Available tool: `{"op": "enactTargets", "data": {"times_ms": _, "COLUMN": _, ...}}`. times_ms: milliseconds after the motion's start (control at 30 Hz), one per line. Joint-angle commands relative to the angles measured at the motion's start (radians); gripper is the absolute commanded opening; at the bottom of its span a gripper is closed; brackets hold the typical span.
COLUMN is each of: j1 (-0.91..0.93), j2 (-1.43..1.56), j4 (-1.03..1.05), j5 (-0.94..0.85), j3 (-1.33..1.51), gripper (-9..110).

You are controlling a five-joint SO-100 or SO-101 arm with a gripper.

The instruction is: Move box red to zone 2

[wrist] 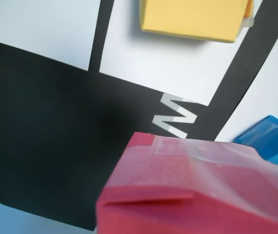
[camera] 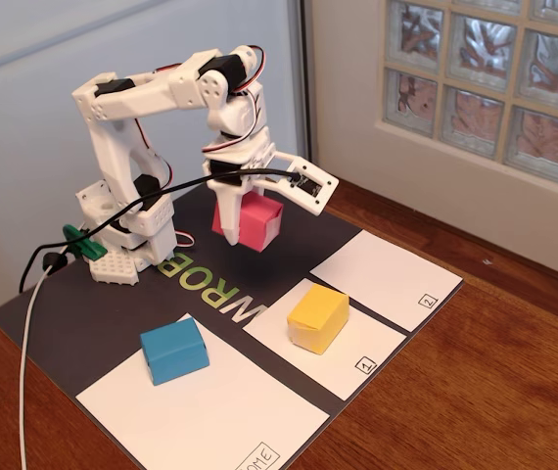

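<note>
Soft daylight is coming through the glass-block window (camera: 485, 78) at the far right of the fixed view, lighting the scene evenly and casting faint shadows. That picture is staying fairly sharp. In the wrist view the red box (wrist: 197, 190) is filling the near edge, blurred, its tape showing pale glare.

Domestic room, likely a home hobby corner. Wooden counter (camera: 514, 392) with a warm reddish finish sits against a glass-block window (camera: 485, 78) set in a white frame, beside a pale blue wall (camera: 24, 147). A printed dark mat (camera: 93, 313) with white numbered zones lies under a small white 3D-printed arm (camera: 142, 137) with loose cabling (camera: 26, 343).
</note>
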Motion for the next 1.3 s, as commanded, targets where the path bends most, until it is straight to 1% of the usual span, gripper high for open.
{"op": "enactTargets", "data": {"times_ms": 0, "j1": -0.055, "j2": -0.02, "j4": -0.002, "j5": 0.044, "j3": -0.067, "gripper": 0}}
{"op": "enactTargets", "data": {"times_ms": 100, "j1": -0.094, "j2": -0.08, "j4": -0.002, "j5": 0.075, "j3": -0.138, "gripper": 0}}
{"op": "enactTargets", "data": {"times_ms": 267, "j1": -0.121, "j2": -0.218, "j4": -0.046, "j5": 0.078, "j3": -0.245, "gripper": 0}}
{"op": "enactTargets", "data": {"times_ms": 400, "j1": -0.132, "j2": -0.256, "j4": -0.1, "j5": 0.054, "j3": -0.249, "gripper": 0}}
{"op": "enactTargets", "data": {"times_ms": 700, "j1": -0.173, "j2": -0.328, "j4": -0.215, "j5": 0.072, "j3": -0.245, "gripper": 0}}
{"op": "enactTargets", "data": {"times_ms": 833, "j1": -0.206, "j2": -0.348, "j4": -0.318, "j5": 0.078, "j3": -0.238, "gripper": 0}}
{"op": "enactTargets", "data": {"times_ms": 1067, "j1": -0.262, "j2": -0.391, "j4": -0.448, "j5": 0.138, "j3": -0.233, "gripper": 0}}
{"op": "enactTargets", "data": {"times_ms": 1267, "j1": -0.288, "j2": -0.434, "j4": -0.485, "j5": 0.202, "j3": -0.232, "gripper": 0}}
